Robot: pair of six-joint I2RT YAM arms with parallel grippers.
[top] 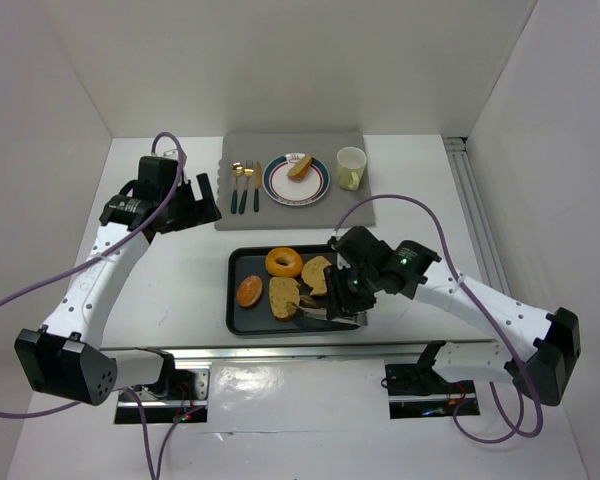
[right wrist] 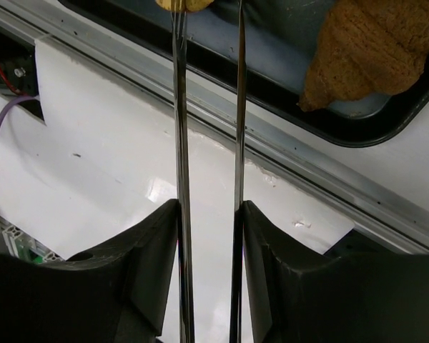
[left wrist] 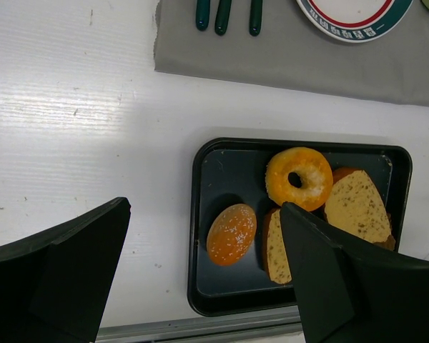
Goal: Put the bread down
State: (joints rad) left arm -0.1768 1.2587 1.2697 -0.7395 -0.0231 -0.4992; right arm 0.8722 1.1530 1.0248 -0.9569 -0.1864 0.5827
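Right jaws clamp one pair of tongs [right wrist: 179, 143]; left jaws apart; tray [top: 242, 262] holds perhaps five breads [top: 284, 262].

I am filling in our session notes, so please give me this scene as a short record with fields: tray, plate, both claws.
tray: black, holds a ring doughnut, a round bun and two bread slices
plate: on the grey mat, one bread piece on it
beside plate: cutlery on its left, cup on its right
left claw: open, empty
right claw: shut on metal tongs, tips reaching into the tray
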